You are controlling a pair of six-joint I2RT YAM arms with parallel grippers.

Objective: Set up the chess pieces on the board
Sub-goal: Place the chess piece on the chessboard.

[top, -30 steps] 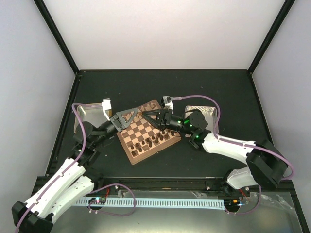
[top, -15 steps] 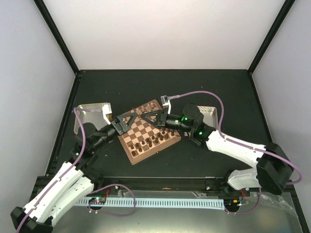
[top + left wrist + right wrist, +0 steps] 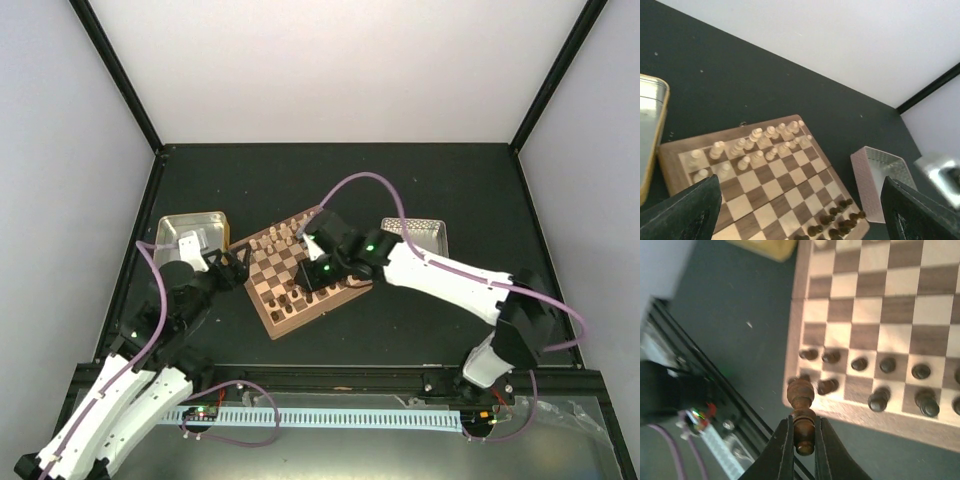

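The board (image 3: 336,294) lies tilted between both arms. Cream chess pieces (image 3: 277,237) fill its far rows and dark ones (image 3: 322,287) its near rows. My right gripper (image 3: 802,426) is shut on a dark brown chess piece (image 3: 802,395), held above the board's (image 3: 795,340) near corner beside the two dark rows (image 3: 880,367). From above, that gripper (image 3: 312,288) points down over the dark rows. My left gripper (image 3: 800,200) stands wide open with nothing in it, looking over the cream pieces (image 3: 755,145). It (image 3: 238,266) hangs off the board's left edge.
A gold-sided tin (image 3: 190,232) sits left of the board, close to my left wrist. A silver tin with pinkish sides (image 3: 418,232) stands to the right, behind my right forearm. The black rail (image 3: 330,378) runs along the table's near edge.
My left gripper has opened and drawn back left off the board. My right arm has swung over the board and turned its gripper down toward the near dark rows, still gripping the dark piece.
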